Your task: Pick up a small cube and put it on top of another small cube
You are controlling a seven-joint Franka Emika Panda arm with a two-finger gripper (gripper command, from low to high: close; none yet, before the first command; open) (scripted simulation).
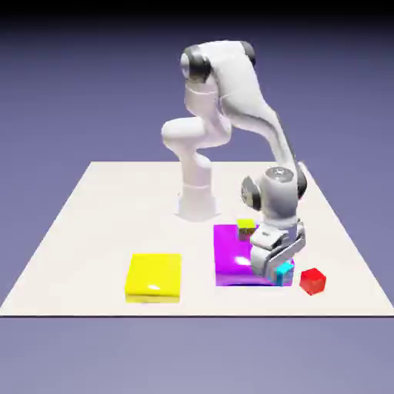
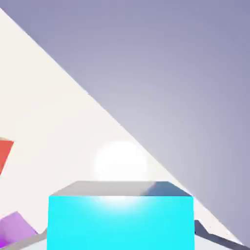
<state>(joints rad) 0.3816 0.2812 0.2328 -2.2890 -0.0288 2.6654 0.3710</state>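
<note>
One cyan cube [image 2: 120, 222] sits clamped in gripper [image 1: 278, 268], low nr table's [image 1: 92, 223] front-right corner. Pick looks done; next: lift, carry over red cube [image 1: 312, 281], set down square.

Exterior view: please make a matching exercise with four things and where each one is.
Things:
1. cyan cube
2. red cube
3. olive-yellow cube
4. yellow slab

Places:
A. on the purple slab's far edge
B. alone, toward the view's left
C. at the gripper's fingertips
D. on the table, toward the view's right of the gripper

Pairs: 1-C, 2-D, 3-A, 4-B
</note>
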